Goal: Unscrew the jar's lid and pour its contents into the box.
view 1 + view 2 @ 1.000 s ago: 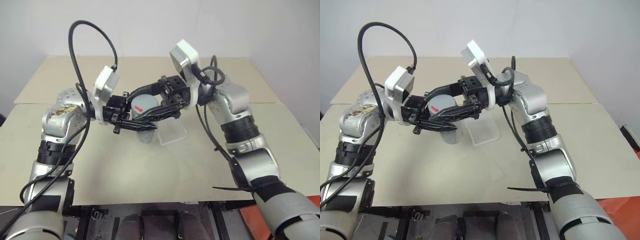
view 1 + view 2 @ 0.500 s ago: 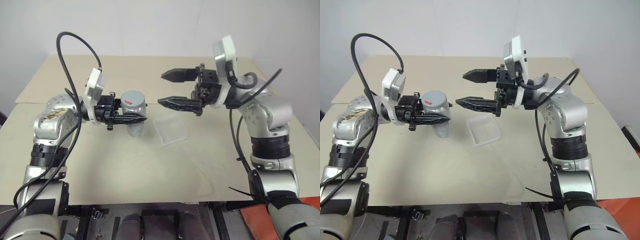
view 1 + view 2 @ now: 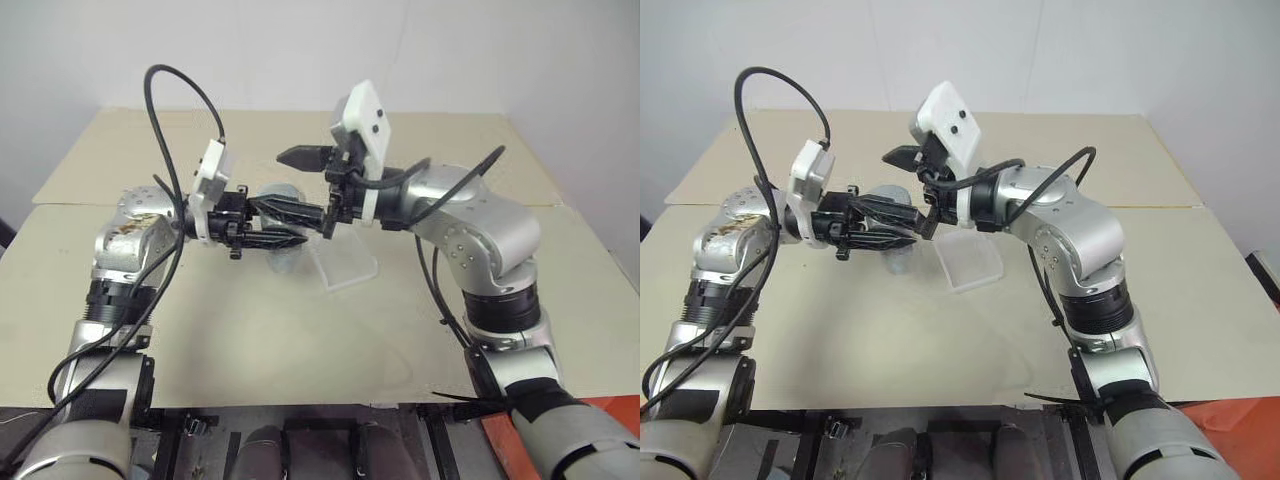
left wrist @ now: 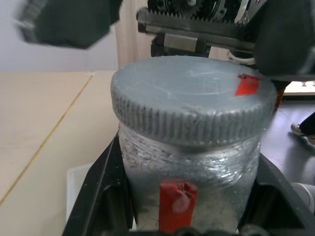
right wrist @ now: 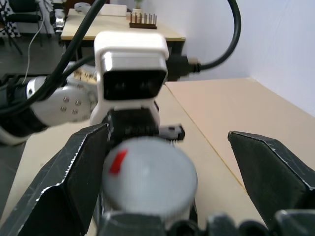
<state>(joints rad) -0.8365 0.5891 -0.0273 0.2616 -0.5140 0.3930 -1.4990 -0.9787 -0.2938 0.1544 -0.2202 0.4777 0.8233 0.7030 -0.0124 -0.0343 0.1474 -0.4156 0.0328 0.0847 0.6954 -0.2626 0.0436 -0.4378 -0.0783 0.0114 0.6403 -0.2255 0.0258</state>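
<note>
Jaws: left gripper [image 3: 290, 238] clamping the jar [image 4: 189, 187] just beside the box [image 3: 345, 262], right gripper [image 5: 162, 167] gaping around the lid [image 5: 147, 178]; I'm centring its 2 fingers before squeezing and twisting.

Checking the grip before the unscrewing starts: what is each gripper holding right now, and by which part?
The left gripper holds the jar by its body, below the lid. The right gripper is open around the lid, holding nothing.
</note>
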